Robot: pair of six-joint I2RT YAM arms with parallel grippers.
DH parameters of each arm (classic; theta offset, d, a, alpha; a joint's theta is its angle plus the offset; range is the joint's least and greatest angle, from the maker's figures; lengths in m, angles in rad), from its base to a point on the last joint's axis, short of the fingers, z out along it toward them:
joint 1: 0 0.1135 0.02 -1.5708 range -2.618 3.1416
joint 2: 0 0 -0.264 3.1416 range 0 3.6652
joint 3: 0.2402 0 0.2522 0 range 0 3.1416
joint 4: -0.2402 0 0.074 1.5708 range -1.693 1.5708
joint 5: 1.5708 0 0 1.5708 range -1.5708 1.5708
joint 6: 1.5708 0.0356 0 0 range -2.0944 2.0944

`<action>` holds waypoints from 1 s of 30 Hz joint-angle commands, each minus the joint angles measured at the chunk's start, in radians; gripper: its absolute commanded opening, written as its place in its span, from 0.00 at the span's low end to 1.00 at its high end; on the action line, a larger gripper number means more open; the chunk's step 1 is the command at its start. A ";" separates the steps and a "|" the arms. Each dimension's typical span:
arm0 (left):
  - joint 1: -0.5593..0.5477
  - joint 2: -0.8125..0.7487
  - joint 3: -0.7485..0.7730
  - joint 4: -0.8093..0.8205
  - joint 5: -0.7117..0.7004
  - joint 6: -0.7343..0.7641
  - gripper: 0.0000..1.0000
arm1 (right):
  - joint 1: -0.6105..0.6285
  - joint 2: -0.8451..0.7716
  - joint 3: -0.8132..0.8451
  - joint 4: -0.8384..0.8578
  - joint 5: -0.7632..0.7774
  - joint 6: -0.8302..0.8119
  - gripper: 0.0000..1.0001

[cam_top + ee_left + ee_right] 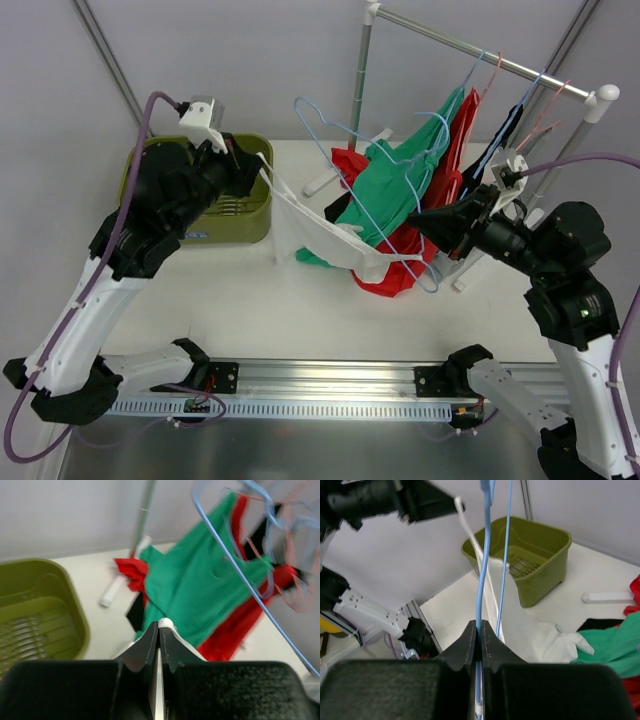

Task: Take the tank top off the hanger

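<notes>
The white tank top point(308, 236) hangs stretched between my left gripper and a light blue wire hanger point(300, 103) in mid-air over the table. My left gripper point(258, 166) is shut on the top's white strap point(168, 624), up and left, near the bin. My right gripper point(420, 222) is shut on the blue hanger's wire point(484, 555), at the hanger's right end. In the right wrist view the white top point(520, 630) trails from the hanger toward the left gripper point(452, 502). The hanger point(235, 565) also crosses the left wrist view.
An olive-green bin point(215, 215) stands at the back left. A metal clothes rack point(480, 52) at the back right carries several hangers with a green garment point(395, 190), a red one point(400, 275) and a dark one. The rack's white feet point(117, 587) lie on the table.
</notes>
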 commanded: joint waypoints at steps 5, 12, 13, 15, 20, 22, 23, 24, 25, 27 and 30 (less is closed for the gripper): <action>-0.001 -0.178 -0.143 0.039 0.681 -0.017 0.00 | 0.074 0.144 -0.039 0.777 0.056 0.355 0.00; -0.001 -0.232 -0.336 0.025 0.997 -0.092 0.00 | 0.332 0.327 -0.010 1.057 0.237 0.141 0.00; -0.001 -0.232 -0.394 0.020 1.013 -0.103 0.00 | 0.373 0.339 -0.007 1.095 0.260 0.105 0.00; -0.001 -0.241 -0.451 0.002 0.964 -0.115 0.00 | 0.400 0.360 0.001 1.107 0.338 0.041 0.00; -0.001 -0.280 -0.591 -0.066 0.693 -0.131 0.00 | 0.483 0.357 -0.033 1.149 0.510 -0.246 0.00; -0.001 -0.298 -0.612 -0.087 0.582 -0.138 0.00 | 0.495 0.356 -0.053 1.169 0.570 -0.280 0.00; -0.001 -0.301 -0.631 -0.096 0.535 -0.149 0.00 | 0.498 0.354 -0.057 1.167 0.584 -0.309 0.00; -0.001 -0.306 -0.637 -0.124 0.437 -0.154 0.00 | 0.503 0.351 -0.060 1.163 0.611 -0.320 0.00; -0.001 -0.307 -0.642 -0.141 0.386 -0.166 0.00 | 0.519 0.347 -0.065 1.134 0.637 -0.340 0.00; -0.001 -0.304 -0.651 -0.164 0.315 -0.169 0.00 | 0.553 0.328 -0.086 1.130 0.780 -0.407 0.00; -0.001 -0.304 -0.657 -0.181 0.267 -0.175 0.00 | 0.572 0.302 -0.129 1.124 0.947 -0.420 0.00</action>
